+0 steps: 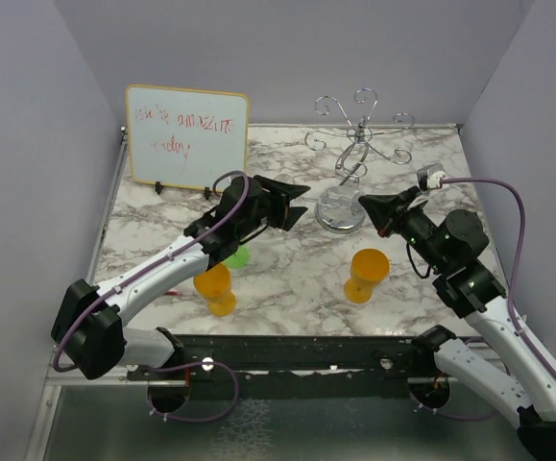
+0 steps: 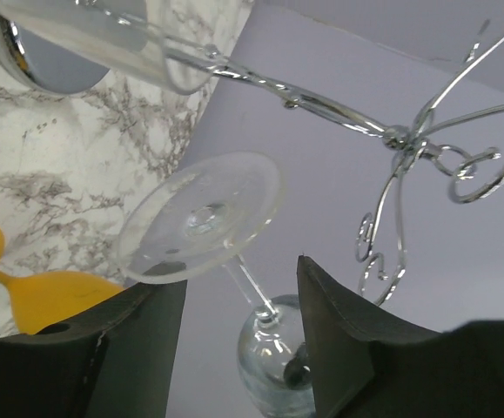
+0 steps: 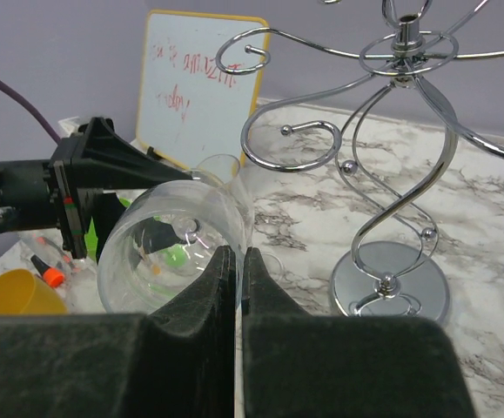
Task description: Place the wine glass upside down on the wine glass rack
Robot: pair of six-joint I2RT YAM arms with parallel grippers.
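The clear wine glass (image 3: 169,239) lies about level in the air between my two grippers. My right gripper (image 3: 237,254) is shut on the rim of its bowl. In the left wrist view the glass's round foot (image 2: 201,218) and thin stem sit between the spread fingers of my open left gripper (image 2: 234,287), which do not touch it. The silver wire wine glass rack (image 1: 359,134) stands at the back of the table, just behind the glass. Its chrome base (image 3: 391,279) and curled arms (image 3: 291,131) show to the right of the glass.
A whiteboard (image 1: 186,137) with red writing leans at the back left. Two orange plastic glasses (image 1: 215,288) (image 1: 365,274) stand near the front edge. A green object (image 1: 236,256) lies under my left arm. Purple walls close in the sides and back.
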